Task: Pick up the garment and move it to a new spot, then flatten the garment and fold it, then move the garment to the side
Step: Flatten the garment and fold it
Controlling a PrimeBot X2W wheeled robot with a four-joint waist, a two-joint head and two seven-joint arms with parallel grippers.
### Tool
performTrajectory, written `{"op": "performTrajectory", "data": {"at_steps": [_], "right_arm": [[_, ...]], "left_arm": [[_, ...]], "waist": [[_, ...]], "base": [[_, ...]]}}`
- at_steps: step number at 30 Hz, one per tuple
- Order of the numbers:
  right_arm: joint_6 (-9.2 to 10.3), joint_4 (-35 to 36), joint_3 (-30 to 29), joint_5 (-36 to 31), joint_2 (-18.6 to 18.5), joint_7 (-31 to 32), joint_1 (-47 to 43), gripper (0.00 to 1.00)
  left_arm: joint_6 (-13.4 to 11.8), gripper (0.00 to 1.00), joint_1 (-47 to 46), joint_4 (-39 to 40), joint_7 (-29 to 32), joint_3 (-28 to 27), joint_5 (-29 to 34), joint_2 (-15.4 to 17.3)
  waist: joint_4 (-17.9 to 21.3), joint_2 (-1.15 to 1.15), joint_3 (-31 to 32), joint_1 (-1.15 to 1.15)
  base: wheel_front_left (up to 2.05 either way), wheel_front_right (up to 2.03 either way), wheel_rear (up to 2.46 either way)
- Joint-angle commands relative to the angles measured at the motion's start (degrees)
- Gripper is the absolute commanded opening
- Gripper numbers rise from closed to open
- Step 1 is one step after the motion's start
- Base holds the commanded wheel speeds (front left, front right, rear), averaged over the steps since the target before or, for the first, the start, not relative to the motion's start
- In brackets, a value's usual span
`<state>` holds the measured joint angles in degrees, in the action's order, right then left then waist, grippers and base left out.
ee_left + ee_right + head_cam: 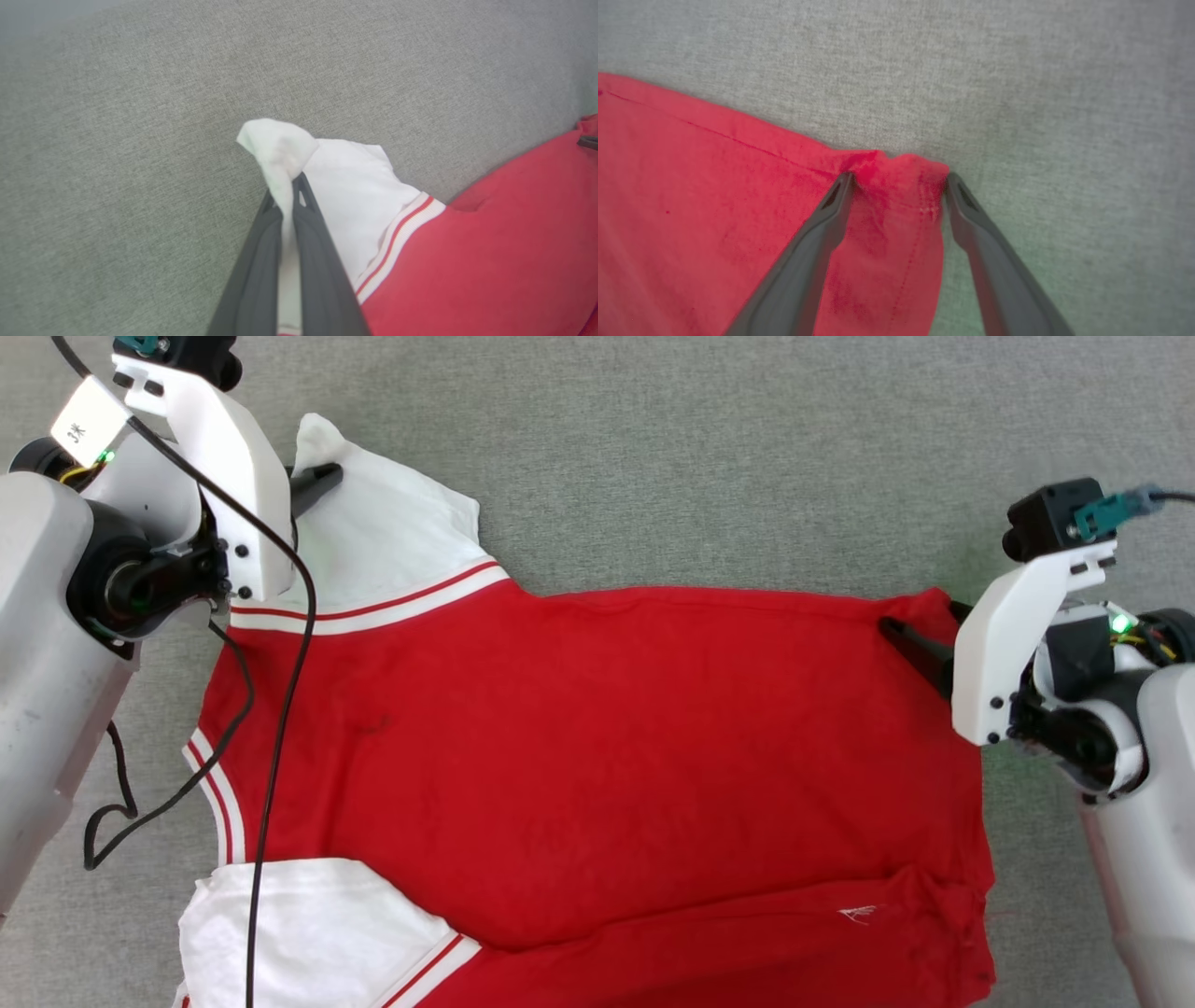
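The garment (597,747) is lying spread over the grey surface (747,448). The left end effector (292,186) is pinching the far white sleeve (355,186) at its tip, fingers together on cloth. The right end effector (899,179) is straddling the far hem corner (906,224) with fingers apart, probably readying a matching grip for pulling it flat.

The garment (597,728) ran off the head view's bottom edge, one white sleeve (308,933) cut short. The left gripper (325,477) was mostly hidden behind its wrist mount (224,457). A white mark (859,915) on the cloth was too small to read.
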<state>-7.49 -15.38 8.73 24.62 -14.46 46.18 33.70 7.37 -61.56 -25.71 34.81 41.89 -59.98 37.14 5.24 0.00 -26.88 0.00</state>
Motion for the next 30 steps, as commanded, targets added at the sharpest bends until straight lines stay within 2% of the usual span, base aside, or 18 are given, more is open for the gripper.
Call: {"op": "performTrajectory", "data": {"at_steps": [1,2,3,4,11,15,20,25,30], "right_arm": [[0.00,-2.9,1.3,0.2,0.3,3.8,-1.4,0.69],[0.00,-2.9,1.3,0.2,0.3,3.8,-1.4,0.69],[0.00,-3.6,1.4,0.1,0.1,6.4,-1.3,0.16],[0.00,-3.6,1.2,0.2,0.2,6.8,-0.9,0.00],[0.01,-0.1,-1.5,0.1,-0.5,4.0,0.8,0.00],[0.02,3.5,-4.4,-0.3,-1.7,1.4,-1.5,0.00],[0.02,6.5,-6.9,-0.9,-2.4,-0.5,-5.2,0.00],[0.03,9.4,-9.1,-1.0,-1.4,-3.1,-12.5,0.00],[0.03,11.6,-10.3,-1.4,-0.1,-6.5,-20.2,0.00]], "left_arm": [[0.1,0.00,0.4,0.5,-0.5,0.1,-0.3,0.4],[0.1,0.00,0.4,0.5,-0.5,0.1,-0.3,0.4],[0.1,0.00,0.7,0.9,-1.0,0.4,-0.6,0.7],[0.1,0.00,0.9,1.1,-1.3,0.4,-0.7,0.8],[0.1,0.00,2.6,1.7,-5.3,-0.1,-1.5,1.4],[0.1,0.00,6.1,2.4,-9.8,-1.8,-3.5,2.3],[-0.4,0.00,10.9,4.1,-12.2,-1.8,-3.8,3.3],[-3.0,0.00,19.5,8.0,-16.9,-2.2,-4.6,4.6],[-6.8,0.00,30.2,13.2,-21.5,-1.9,-5.2,6.2]], "waist": [[-0.3,0.00,0.0,0.00],[-0.3,0.00,0.0,0.00],[-0.6,0.00,0.1,0.00],[-0.8,0.00,0.2,0.00],[-1.8,0.00,2.4,0.00],[-2.9,0.00,6.2,0.00],[-4.1,0.00,9.4,0.00],[-5.1,0.00,13.6,0.00],[-5.9,0.00,16.8,0.00]], "base": [[0.00,0.00,0.00],[0.00,0.00,0.00],[0.00,0.00,0.00],[0.00,0.00,0.00],[0.00,0.00,0.00],[0.00,0.00,0.00],[0.00,0.00,0.00],[0.00,0.00,0.00],[0.00,0.00,0.00]]}}
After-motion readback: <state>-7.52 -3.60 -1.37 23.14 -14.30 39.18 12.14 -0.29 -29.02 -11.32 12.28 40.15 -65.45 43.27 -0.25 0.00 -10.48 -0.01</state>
